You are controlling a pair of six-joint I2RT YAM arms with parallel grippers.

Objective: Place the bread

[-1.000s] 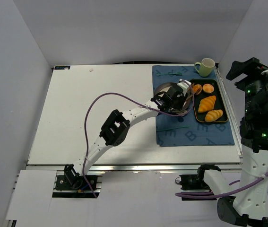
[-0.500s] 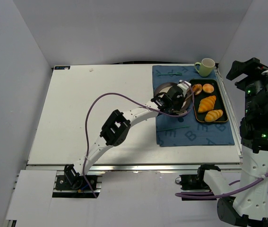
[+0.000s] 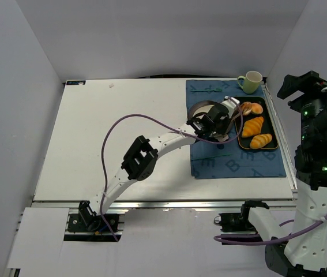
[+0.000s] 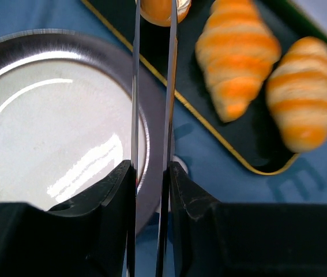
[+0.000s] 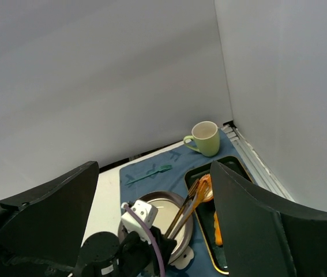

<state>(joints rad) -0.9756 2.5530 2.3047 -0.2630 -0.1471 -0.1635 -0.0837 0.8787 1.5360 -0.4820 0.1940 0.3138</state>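
Observation:
The bread (image 4: 158, 9), a small orange-brown bun, lies in the far left corner of the black tray (image 4: 250, 144); it also shows in the top view (image 3: 247, 107). My left gripper (image 4: 151, 170) is shut on thin metal tongs (image 4: 135, 86), above the right rim of the round metal plate (image 4: 48, 115). The tong tips reach the bun and stand on either side of it; I cannot tell if they pinch it. In the top view the left gripper (image 3: 224, 115) is over the plate (image 3: 199, 107). My right gripper (image 5: 154, 167) is open, empty and raised high at the right.
Two croissants (image 3: 252, 126) (image 3: 261, 140) and a second bun (image 3: 258, 108) lie in the tray (image 3: 238, 138). A green mug (image 3: 251, 81) stands behind it. A teal fork (image 3: 206, 88) and another teal utensil (image 3: 215, 154) lie on the blue placemat (image 3: 238, 164).
My left gripper rose a little with the tongs, still over the plate. The tong tips now reach the bun in the tray's far left corner. The right arm has not moved.

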